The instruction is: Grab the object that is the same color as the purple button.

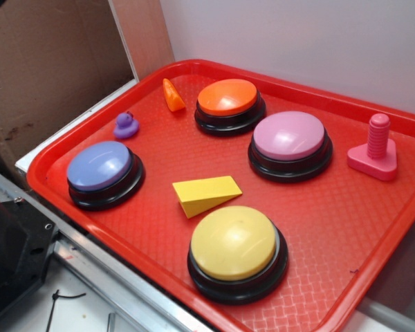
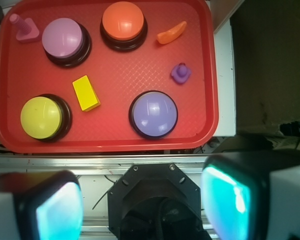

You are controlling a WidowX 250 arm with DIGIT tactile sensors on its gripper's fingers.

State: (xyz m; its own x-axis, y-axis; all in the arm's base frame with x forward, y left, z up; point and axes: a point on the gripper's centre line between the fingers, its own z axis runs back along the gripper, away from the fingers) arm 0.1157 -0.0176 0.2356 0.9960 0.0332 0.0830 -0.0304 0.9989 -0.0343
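Note:
A tiny glossy purple duck (image 1: 126, 125) (image 2: 180, 73) sits on the red tray (image 1: 346, 221) (image 2: 120, 137) near its left rim. The bluish-purple dome button (image 1: 101, 169) (image 2: 153, 114) with a black base stands close in front of the duck. In the wrist view my gripper (image 2: 142, 205) hangs high above the robot base, outside the tray's near edge, far from the duck. Its two cyan-padded fingers (image 2: 59, 212) stand wide apart with nothing between them. The exterior view does not show the gripper.
Also on the tray: an orange button (image 1: 228, 101) (image 2: 123, 22), a pink-lilac button (image 1: 290, 139) (image 2: 64, 38), a yellow button (image 1: 235, 246) (image 2: 41, 118), a yellow wedge (image 1: 205, 193) (image 2: 86, 93), a small orange wedge (image 1: 172, 95) (image 2: 171, 33) and a pink peg (image 1: 375, 148) (image 2: 23, 27). A metal rail (image 2: 105, 161) runs along the tray's front.

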